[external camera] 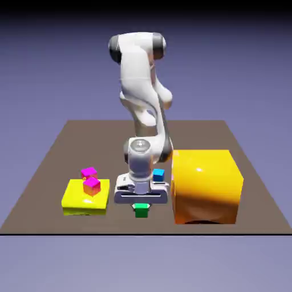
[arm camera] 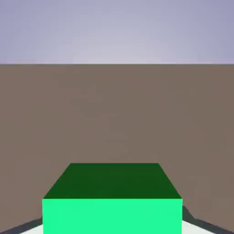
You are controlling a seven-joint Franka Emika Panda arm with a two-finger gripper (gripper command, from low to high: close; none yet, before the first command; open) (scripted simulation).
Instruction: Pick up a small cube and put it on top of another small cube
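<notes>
Green cube (external camera: 141, 211): small, on the table (external camera: 51, 165) near its front edge, right under the arm's hand; in the hand view it (arm camera: 112, 201) fills the bottom middle, large, with a bright front face and a darker top.
Yellow slab (external camera: 85, 197): flat, towards the exterior view's left, near the front of the table.
Magenta cube (external camera: 88, 172): small, at the far side of the slab; whether it rests on the slab or just behind it I cannot tell.
Red-pink cube (external camera: 92, 185): small, sitting on the slab's top, just in front of the magenta one.
Pincer (external camera: 141, 208): pointing down, closed narrow on the green cube, its tips hidden by the cube in the hand view.
Blue cube (external camera: 158, 174): small, on the table behind the hand, beside the orange block.
Orange block (external camera: 206, 185): big, towards the exterior view's right, well larger than any cube.
</notes>
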